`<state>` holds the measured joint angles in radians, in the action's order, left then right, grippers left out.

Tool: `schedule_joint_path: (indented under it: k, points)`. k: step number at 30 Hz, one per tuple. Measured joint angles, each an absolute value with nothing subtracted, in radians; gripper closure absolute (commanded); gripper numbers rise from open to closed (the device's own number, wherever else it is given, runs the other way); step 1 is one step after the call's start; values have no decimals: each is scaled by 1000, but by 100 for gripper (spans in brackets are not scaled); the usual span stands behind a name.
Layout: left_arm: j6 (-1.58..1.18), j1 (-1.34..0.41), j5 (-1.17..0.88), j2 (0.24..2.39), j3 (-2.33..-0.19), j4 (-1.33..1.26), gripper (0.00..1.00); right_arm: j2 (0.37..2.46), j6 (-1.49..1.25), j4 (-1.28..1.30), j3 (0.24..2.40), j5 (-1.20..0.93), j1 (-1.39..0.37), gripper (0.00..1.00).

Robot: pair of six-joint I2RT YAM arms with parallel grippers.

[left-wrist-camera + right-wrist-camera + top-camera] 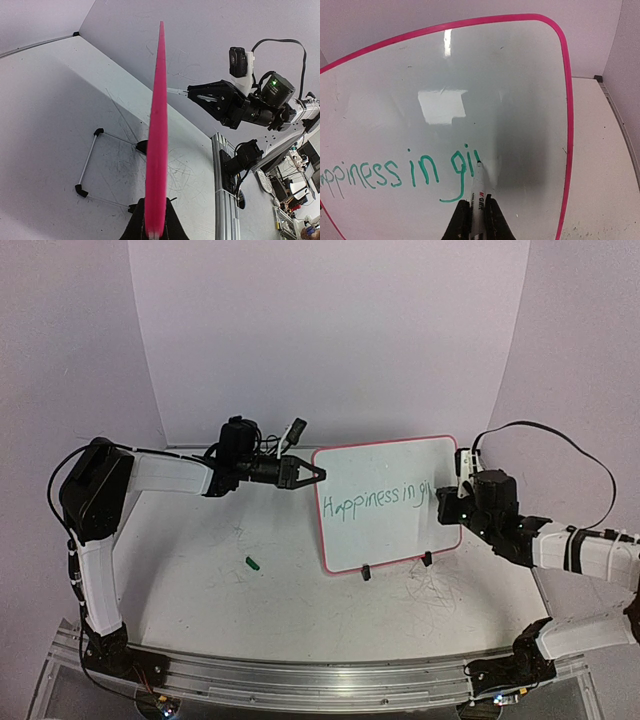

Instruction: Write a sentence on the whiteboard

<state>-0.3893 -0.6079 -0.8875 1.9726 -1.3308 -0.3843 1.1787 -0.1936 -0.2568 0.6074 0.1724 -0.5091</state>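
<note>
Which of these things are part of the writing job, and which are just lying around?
In the job: whiteboard; green sentence; marker; right gripper holding it; left gripper clamping the board's edge.
Lying about on the table: small green piece, perhaps a cap; grey scribbles.

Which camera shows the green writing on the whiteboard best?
The right wrist view: the green writing is close and legible, though its start is cropped. The top external view shows the whole line, small. The left wrist view sees the whiteboard edge-on, no writing.

Green cap (253, 563) on scuffed tabletop (180, 575)
</note>
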Motion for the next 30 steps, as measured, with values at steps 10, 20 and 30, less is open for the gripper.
schedule_joint_path:
  k: [10, 20, 30]
  points:
    - [-389, -608, -888, 1972, -1331, -384, 100, 1161, -207, -222, 587, 174, -509, 100]
    - [-390, -610, -887, 1972, -1331, -384, 100, 1184, -200, -245, 601, 209, -509, 100]
    - [-390, -613, -886, 1967, -1331, -384, 100, 1217, -186, -287, 633, 236, -509, 100]
